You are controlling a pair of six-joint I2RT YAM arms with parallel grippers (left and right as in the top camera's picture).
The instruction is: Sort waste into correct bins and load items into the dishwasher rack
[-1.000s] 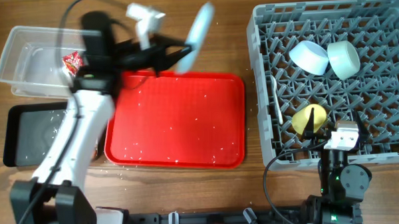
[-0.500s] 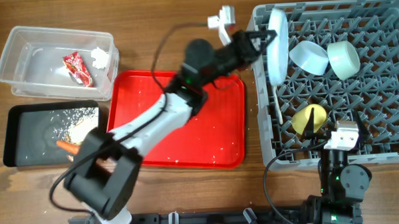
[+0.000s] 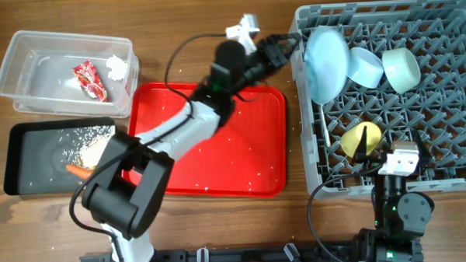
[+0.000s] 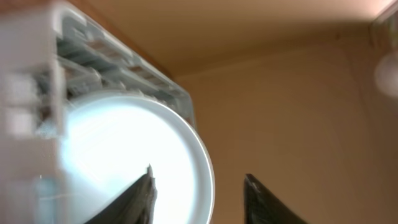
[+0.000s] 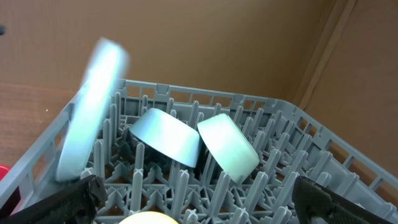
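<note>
The pale blue plate [image 3: 325,62] leans on edge in the far left corner of the grey dishwasher rack [image 3: 308,155]. My left gripper [image 3: 287,45] is at the rack's left wall, open, with the plate clear of its fingers [image 4: 198,177]. The rack also holds the small blue bowl [image 3: 363,64], the mint-green bowl [image 3: 400,68], the yellow-green cup [image 3: 360,138] and the white spoon [image 3: 324,132]. My right gripper [image 5: 196,186] is wide open and empty just above the cup [image 5: 149,219], facing the plate [image 5: 87,115] and both bowls [image 5: 165,134].
The clear tub [image 3: 28,56] holds the red wrapper [image 3: 89,78] and white tissue [image 3: 117,66]. The black tray [image 3: 24,154] holds the carrot [image 3: 77,172] and beige scraps [image 3: 94,151]. The flat red tray [image 3: 210,139] lies between the bins and the rack, under my left arm.
My left arm swung right from beside the clear tub to the rack, carrying the plate. The plate now leans in the rack's far left corner. The right arm has not moved.
</note>
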